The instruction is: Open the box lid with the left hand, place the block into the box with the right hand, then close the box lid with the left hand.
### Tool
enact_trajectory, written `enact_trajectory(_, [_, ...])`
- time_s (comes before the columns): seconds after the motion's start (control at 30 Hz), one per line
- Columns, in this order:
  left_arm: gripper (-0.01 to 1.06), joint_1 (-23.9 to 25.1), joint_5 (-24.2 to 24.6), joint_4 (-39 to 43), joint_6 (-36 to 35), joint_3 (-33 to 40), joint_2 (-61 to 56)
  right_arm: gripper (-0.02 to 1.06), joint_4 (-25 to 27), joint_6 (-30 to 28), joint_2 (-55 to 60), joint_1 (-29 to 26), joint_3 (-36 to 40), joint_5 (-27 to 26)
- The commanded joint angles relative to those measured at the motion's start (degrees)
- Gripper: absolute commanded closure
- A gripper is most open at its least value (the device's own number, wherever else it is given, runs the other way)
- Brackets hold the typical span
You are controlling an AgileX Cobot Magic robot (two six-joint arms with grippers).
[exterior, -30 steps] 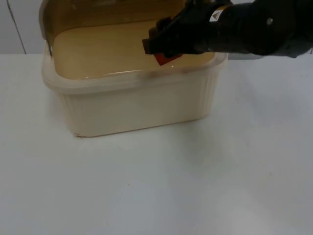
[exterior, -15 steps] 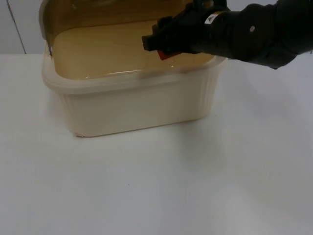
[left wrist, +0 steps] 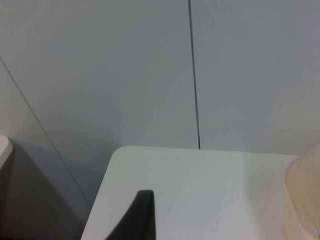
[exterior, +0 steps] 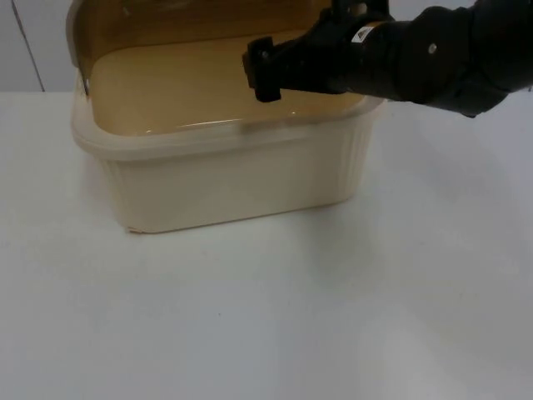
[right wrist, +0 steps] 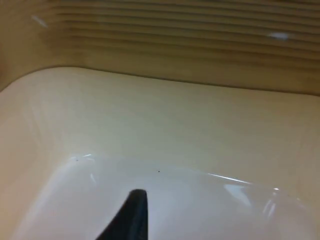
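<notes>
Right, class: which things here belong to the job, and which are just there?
Job:
box
its raised lid
right end effector, over the open box
left end effector, waiting above the table beside the box

Just there:
table
wall

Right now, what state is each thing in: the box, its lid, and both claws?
Box: upright on the table, open.
Lid: raised behind the box.
Right claw: above the box's interior, no block seen in it.
Left claw: waits over the table's edge, beside the box.
</notes>
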Motion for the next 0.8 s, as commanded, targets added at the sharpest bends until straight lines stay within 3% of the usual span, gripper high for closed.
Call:
enact_trajectory(0.0, [0.00, 0.12, 0.57, 0.31, 0.06, 0.13, 0.10, -0.01, -0.20, -0.49, -0.23, -0.12, -0.38, -0.51])
enact_trajectory(0.3, [0.00, 0.12, 0.57, 0.53, 0.06, 0.13, 0.10, -0.01, -0.22, -3.23, -4.36, -0.12, -0.38, 1.96])
enact_trajectory(0.4, [0.00, 0.12, 0.57, 0.53, 0.06, 0.13, 0.10, -0.01, -0.22, -3.23, -6.98, -0.12, -0.38, 6.06])
enact_trajectory(0.67, [0.00, 0.12, 0.57, 0.53, 0.06, 0.13, 0.10, -0.01, 0.10, -2.38, -15.47, -0.12, -0.38, 26.74])
enact_trajectory(0.77, [0.00, 0.12, 0.57, 0.53, 0.06, 0.13, 0.10, -0.01, 0.10, -2.39, -16.99, -0.12, -0.38, 30.01])
